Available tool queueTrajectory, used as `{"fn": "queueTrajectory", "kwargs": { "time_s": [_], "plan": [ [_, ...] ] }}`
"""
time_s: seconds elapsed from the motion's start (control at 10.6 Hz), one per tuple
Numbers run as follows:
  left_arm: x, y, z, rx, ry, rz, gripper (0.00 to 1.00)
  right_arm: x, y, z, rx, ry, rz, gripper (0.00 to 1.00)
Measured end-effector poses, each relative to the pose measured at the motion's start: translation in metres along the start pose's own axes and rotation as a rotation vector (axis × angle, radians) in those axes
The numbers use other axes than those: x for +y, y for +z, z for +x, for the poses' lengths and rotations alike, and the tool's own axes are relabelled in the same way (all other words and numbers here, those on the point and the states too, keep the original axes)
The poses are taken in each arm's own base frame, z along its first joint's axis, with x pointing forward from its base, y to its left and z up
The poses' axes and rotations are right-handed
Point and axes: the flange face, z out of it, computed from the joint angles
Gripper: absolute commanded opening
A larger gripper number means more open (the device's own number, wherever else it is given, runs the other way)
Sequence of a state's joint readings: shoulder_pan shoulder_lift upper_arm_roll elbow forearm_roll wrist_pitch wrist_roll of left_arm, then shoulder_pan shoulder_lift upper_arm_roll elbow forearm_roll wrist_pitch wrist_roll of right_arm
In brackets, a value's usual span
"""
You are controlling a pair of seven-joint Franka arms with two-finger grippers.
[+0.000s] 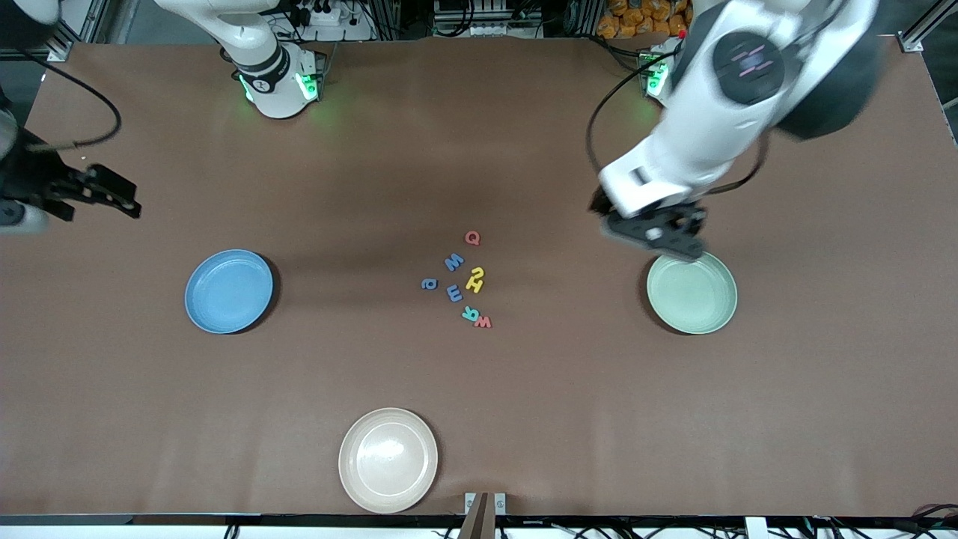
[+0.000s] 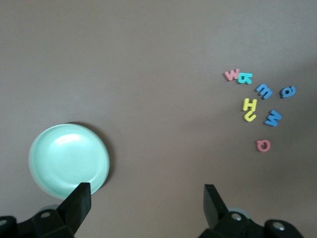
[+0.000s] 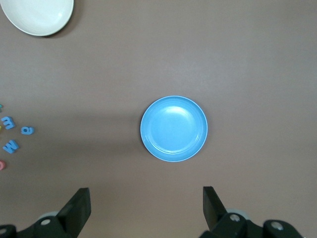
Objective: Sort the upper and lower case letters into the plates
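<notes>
Several tiny foam letters [image 1: 464, 281] lie in a loose cluster mid-table: a red Q [image 1: 471, 238], blue, yellow and teal ones, and a red one [image 1: 483, 323] nearest the front camera. They also show in the left wrist view [image 2: 257, 101]. The blue plate [image 1: 229, 290] sits toward the right arm's end and the mint green plate [image 1: 691, 292] toward the left arm's end; both hold nothing. My left gripper [image 1: 662, 238] hangs open and empty over the mint plate's rim [image 2: 69, 159]. My right gripper [image 1: 112, 196] is open and empty in the air, near the blue plate [image 3: 174, 128].
A cream plate [image 1: 388, 460] sits near the table's front edge and shows in the right wrist view [image 3: 37, 15]. Both arm bases stand along the table's back edge. A cable loops by the right arm.
</notes>
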State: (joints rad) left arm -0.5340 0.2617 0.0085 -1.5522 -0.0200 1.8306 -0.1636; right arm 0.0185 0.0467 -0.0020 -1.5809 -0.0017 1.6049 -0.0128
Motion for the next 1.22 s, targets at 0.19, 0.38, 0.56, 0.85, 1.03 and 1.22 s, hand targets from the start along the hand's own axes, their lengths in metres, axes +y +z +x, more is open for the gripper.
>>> {"fn": "queueTrajectory", "kwargs": {
  "time_s": [0.19,0.38,0.56,0.85,1.03,1.22],
  "plan": [
    [0.052,0.056,0.010,-0.021,0.008,-0.001,1.00,0.003,0.031,0.014,-0.036,0.006,0.001,1.00],
    [0.099,0.107,0.012,-0.037,0.048,-0.018,1.00,0.009,0.069,0.036,-0.047,0.012,0.001,1.00],
    [0.126,0.150,0.020,-0.044,0.055,-0.033,1.00,0.016,0.118,0.058,-0.074,0.015,0.002,1.00],
    [0.148,0.203,0.035,0.006,0.050,-0.060,1.00,0.014,0.162,0.070,-0.129,0.008,0.006,1.00],
    [0.162,0.239,0.036,0.031,0.036,-0.074,1.00,0.011,0.180,0.073,-0.155,0.005,0.014,1.00],
    [0.176,0.268,0.037,0.041,0.041,-0.082,0.96,0.007,0.196,0.077,-0.174,0.005,0.027,1.00]
  ]
}}
